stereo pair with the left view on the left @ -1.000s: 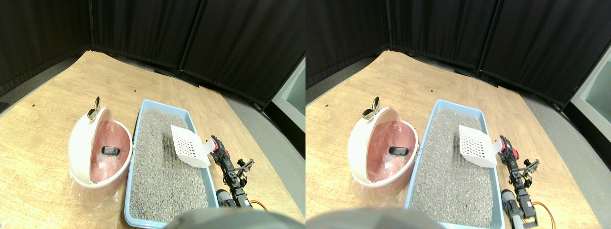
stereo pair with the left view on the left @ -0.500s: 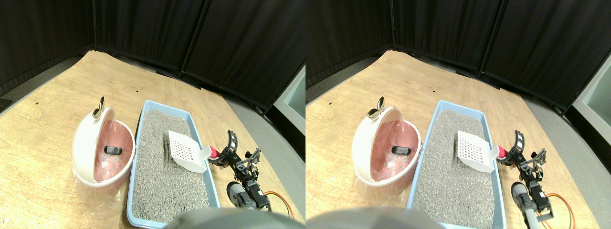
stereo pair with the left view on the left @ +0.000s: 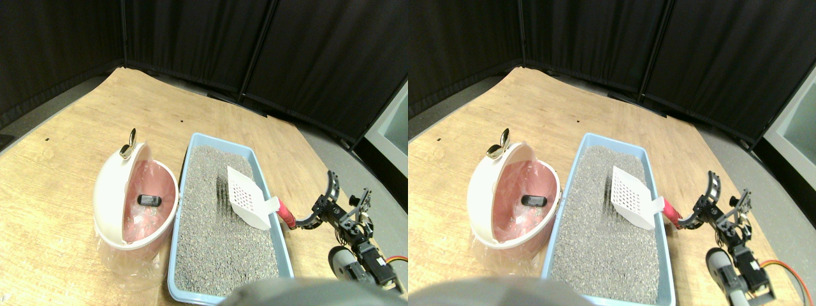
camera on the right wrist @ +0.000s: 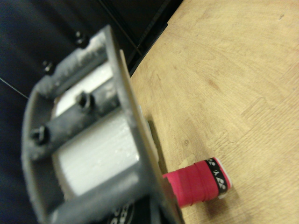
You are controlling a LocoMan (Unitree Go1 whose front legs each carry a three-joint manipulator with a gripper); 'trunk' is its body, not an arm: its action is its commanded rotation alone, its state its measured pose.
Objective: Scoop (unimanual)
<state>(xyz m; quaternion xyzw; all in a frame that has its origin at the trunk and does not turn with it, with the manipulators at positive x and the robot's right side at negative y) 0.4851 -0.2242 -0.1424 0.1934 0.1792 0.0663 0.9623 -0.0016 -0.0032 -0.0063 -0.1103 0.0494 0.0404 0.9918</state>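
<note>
A blue litter tray sits lengthwise on the wooden table, filled with grey litter. The white slotted scoop lies with its perforated blade tilted up over the litter, its neck crossing the tray's right rim and its red-wrapped handle sticking out over the table on that side. There are dark rake marks in the litter just left of the blade. The right gripper sits just beyond the handle's end, its jaws spread wide apart with one curved jaw arching up and the other off to the right; nothing is between them, and the handle end looks close to the lower jaw, though I can't tell whether they touch. From the wrist camera the grey frame of one jaw fills most of the picture, with white padding inside it, and the end of the red handle, finished with a black-and-white band, pokes out from behind it against the wood grain. To the left of the tray, almost touching its rim, stands a round pink-and-white bin with its lid swung open, a clear plastic liner bunched around its base, and a small dark object lying inside. A shiny metal knob sits on top of the lid. Black curtains close off the far side of the room.
</note>
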